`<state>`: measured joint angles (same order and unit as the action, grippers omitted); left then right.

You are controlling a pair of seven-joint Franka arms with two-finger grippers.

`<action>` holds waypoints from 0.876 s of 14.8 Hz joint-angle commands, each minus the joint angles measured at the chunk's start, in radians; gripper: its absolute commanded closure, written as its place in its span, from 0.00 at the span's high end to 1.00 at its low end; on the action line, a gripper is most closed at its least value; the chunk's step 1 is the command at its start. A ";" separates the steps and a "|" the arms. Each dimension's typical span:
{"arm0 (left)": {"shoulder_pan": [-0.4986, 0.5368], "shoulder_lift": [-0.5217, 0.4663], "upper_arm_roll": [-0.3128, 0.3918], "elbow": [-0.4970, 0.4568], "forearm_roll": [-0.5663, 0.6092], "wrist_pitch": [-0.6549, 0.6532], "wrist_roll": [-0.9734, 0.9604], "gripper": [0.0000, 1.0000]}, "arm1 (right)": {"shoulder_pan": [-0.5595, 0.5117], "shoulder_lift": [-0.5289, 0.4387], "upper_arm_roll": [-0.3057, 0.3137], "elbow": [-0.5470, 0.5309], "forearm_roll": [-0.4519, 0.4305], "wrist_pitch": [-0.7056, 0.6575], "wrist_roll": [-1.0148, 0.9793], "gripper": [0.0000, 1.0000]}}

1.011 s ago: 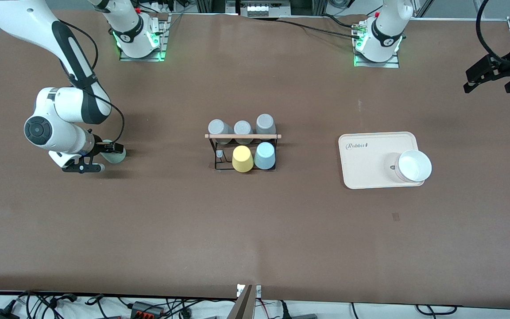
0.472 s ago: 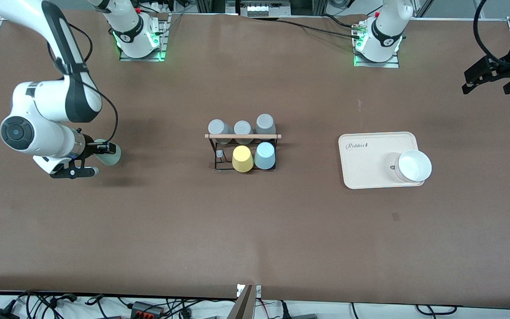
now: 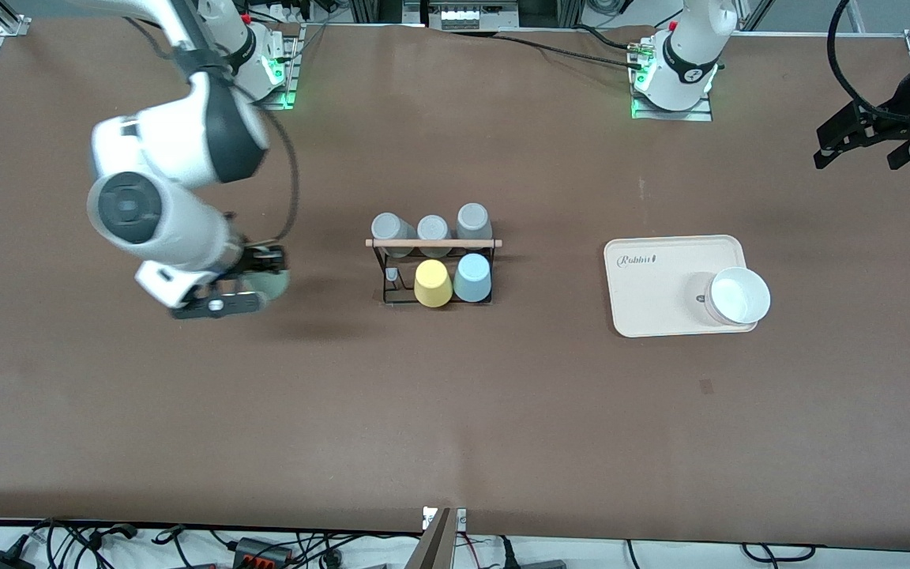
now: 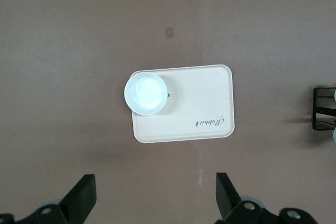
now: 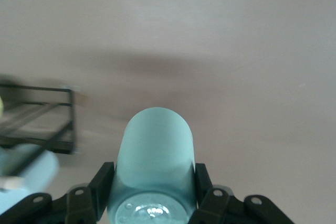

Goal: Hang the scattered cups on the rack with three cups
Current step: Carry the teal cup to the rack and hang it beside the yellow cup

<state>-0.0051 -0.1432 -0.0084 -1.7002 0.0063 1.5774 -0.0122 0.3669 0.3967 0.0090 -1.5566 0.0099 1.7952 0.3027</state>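
Right gripper [image 3: 246,286] is clamped on the mint green cup [image 5: 153,156], up over bare table toward the right arm's end, with the rack [image 3: 433,265] nearby. Looks light, slick plastic, so gripping across its walls seems right. Rack holds five cups. Left gripper [image 3: 866,141] waits, jaws apart. White bowl [image 3: 738,296] sits on the tray [image 3: 660,288].

Cream tray [image 3: 660,292] is sitting toward the left arm's end of the table [image 3: 455,411], printed word in one corner. White bowl [image 3: 739,296] is resting on the tray's corner nearest the front camera. Yellow cup [image 3: 432,283] is sitting upside down.
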 commanded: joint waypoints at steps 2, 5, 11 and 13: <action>-0.001 0.014 -0.007 0.024 0.027 0.001 -0.014 1.00 | 0.082 0.096 -0.010 0.156 0.031 -0.020 0.203 0.28; -0.001 0.014 -0.007 0.024 0.027 0.001 -0.014 1.00 | 0.113 0.160 -0.010 0.246 0.105 -0.014 0.300 0.28; -0.001 0.014 -0.008 0.024 0.027 0.001 -0.018 1.00 | 0.187 0.201 -0.010 0.285 0.111 -0.007 0.409 0.28; -0.001 0.014 -0.008 0.024 0.027 0.001 -0.020 1.00 | 0.195 0.214 -0.010 0.285 0.111 -0.004 0.409 0.28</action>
<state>-0.0051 -0.1388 -0.0095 -1.6994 0.0064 1.5806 -0.0171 0.5446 0.5828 0.0088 -1.3082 0.1064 1.7986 0.6916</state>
